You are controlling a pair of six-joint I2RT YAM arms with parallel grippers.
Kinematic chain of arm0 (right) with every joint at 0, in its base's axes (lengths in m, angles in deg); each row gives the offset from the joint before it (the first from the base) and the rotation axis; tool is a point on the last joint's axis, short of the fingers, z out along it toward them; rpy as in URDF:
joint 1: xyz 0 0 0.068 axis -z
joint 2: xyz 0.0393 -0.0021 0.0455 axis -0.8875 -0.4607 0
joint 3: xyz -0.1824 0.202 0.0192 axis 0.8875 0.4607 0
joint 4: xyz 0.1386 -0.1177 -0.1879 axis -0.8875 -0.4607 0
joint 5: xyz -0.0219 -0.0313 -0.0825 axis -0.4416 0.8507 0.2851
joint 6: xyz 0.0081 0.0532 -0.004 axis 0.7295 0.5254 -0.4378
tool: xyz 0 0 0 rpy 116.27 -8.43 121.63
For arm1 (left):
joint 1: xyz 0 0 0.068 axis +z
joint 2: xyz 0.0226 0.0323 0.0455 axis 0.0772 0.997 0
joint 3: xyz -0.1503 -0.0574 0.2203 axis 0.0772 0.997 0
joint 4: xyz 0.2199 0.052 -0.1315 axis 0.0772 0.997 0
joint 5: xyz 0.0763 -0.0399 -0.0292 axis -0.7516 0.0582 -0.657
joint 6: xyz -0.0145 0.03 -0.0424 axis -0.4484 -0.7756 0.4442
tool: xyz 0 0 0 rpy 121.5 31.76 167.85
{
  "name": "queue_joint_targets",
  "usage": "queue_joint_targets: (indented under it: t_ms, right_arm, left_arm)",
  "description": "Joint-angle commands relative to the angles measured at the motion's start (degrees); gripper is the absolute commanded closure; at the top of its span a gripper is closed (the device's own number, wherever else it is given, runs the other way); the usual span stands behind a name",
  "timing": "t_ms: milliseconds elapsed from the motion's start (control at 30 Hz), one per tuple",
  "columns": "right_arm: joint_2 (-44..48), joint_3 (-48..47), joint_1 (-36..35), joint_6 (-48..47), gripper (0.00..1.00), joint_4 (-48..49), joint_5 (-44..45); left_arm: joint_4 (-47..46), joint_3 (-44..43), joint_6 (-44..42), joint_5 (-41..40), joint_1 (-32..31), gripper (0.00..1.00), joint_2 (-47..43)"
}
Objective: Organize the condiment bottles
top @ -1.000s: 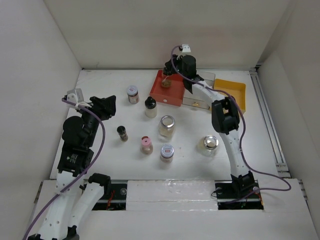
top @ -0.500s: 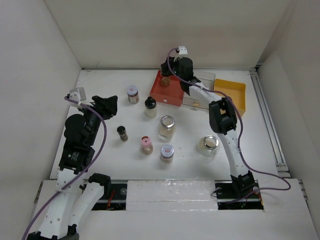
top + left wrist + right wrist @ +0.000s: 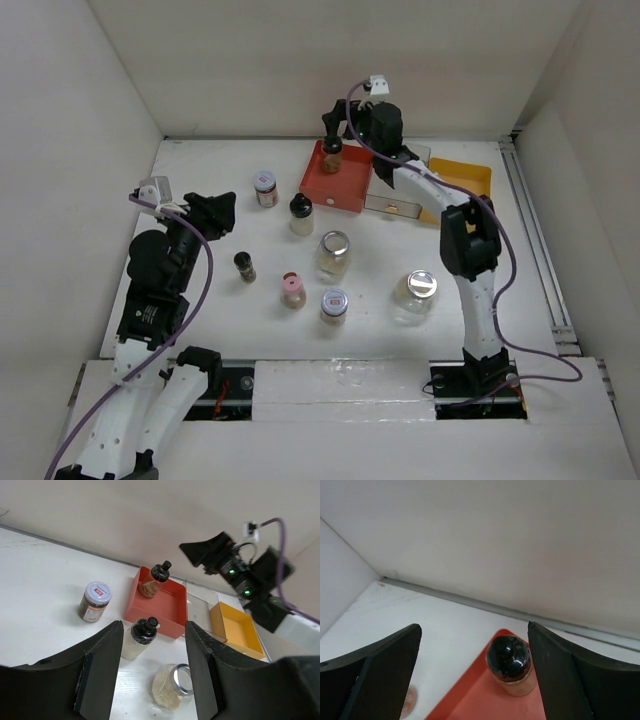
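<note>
My right gripper (image 3: pixel 338 124) (image 3: pixel 474 627) hangs open over the far corner of the red tray (image 3: pixel 335 185) (image 3: pixel 480 700). A black-capped bottle (image 3: pixel 331 155) (image 3: pixel 509 659) with brown contents stands upright in that tray, below and between the fingers, free of both. A second black-capped bottle (image 3: pixel 301 214) (image 3: pixel 141 637), two grey-lidded spice jars (image 3: pixel 265 188) (image 3: pixel 333 305), two clear glass jars (image 3: pixel 334 253) (image 3: pixel 416 293), a pink-capped jar (image 3: pixel 292 290) and a dark slim shaker (image 3: pixel 245 266) stand on the table. My left gripper (image 3: pixel 222 213) (image 3: pixel 153 630) hovers at the left, jaws apart and empty.
A clear tray (image 3: pixel 405 190) and an orange tray (image 3: pixel 465 185) (image 3: pixel 235 630) sit right of the red one, against the back wall. White walls close in the table on three sides. A rail runs along the right edge.
My right gripper has opened, let go of the black-capped bottle in the red tray, and lifted back from it. The left arm has barely moved.
</note>
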Motion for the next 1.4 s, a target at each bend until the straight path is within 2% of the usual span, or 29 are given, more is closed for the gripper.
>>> queue_joint_targets:
  t_ms: [0,33,133,167,233,267,333,367,400,467,533,600,833,867,1100,1167,1200,1367]
  right_arm:
    - [11.1,4.1,-1.7,-1.4,0.07,3.8,-1.1]
    - [12.6,7.8,-1.7,-1.4,0.07,3.8,-1.9]
    - [18.6,16.4,-3.9,-0.7,0.39,2.0,-6.4]
    - [21.4,18.7,-4.8,-0.7,0.59,1.4,-6.4]
    - [23.8,22.5,-8.2,-0.7,0.68,-0.9,-7.8]
    - [24.7,24.4,-9.4,-0.7,0.66,-2.3,-7.2]
    - [26.8,25.1,-12.5,-1.8,0.52,-7.3,-6.1]
    - [27.4,25.1,-13.3,-2.4,0.43,-9.0,-5.4]
    - [28.3,25.1,-13.9,-3.5,0.28,-10.7,-5.4]
    - [28.9,25.8,-15.8,-4.0,0.2,-14.9,-4.7]
    - [28.9,27.6,-17.1,-5.4,0.16,-17.1,-2.7]
    - [28.4,29.6,-18.2,-6.1,0.16,-17.6,0.1]
    - [23.2,27.7,-18.2,-5.5,0.18,-16.0,1.4]
    - [22.0,26.8,-18.2,-5.5,0.22,-15.3,2.8]
    - [17.1,22.4,-18.2,-6.1,0.3,-14.1,4.6]
    - [16.3,21.7,-18.2,-6.1,0.34,-13.5,4.6]
    - [15.7,21.1,-18.2,-6.1,0.39,-12.9,4.6]
    - [14.5,20.1,-19.3,-6.7,0.4,-11.6,9.4]
  left_arm:
    - [-2.6,0.0,0.3,0.7,0.1,0.52,-1.3]
    - [-2.6,0.0,0.3,0.7,0.1,0.52,-1.3]
    - [-2.6,0.0,0.9,1.2,0.1,0.52,-1.3]
    - [-2.6,0.0,0.9,1.2,0.1,0.52,-1.3]
    - [-2.6,0.0,0.9,1.2,0.1,0.52,-1.3]
    - [-2.6,0.0,0.9,1.2,0.1,0.52,-1.9]
    - [-2.6,0.0,0.9,1.2,0.1,0.52,-1.9]
    - [-2.6,0.0,0.9,1.2,0.1,0.52,-1.9]
    - [-2.6,0.0,0.9,1.2,0.1,0.52,-1.9]
    - [-2.0,0.0,0.9,0.7,0.1,0.52,-2.4]
    - [-2.0,-0.5,0.9,0.7,0.1,0.52,-2.9]
    - [-2.0,-0.5,0.9,0.7,0.1,0.52,-2.9]
    - [-2.0,-0.5,0.9,1.3,0.1,0.52,-2.4]
    - [-2.0,-0.5,0.9,1.3,0.1,0.52,-2.4]
    - [-2.0,-0.5,0.9,1.3,0.1,0.52,-1.9]
    - [-2.0,-0.5,0.9,1.3,0.1,0.52,-1.9]
    - [-2.0,-0.5,0.9,1.3,0.1,0.52,-1.3]
    - [-2.0,-0.5,0.9,1.9,0.1,0.52,-1.3]
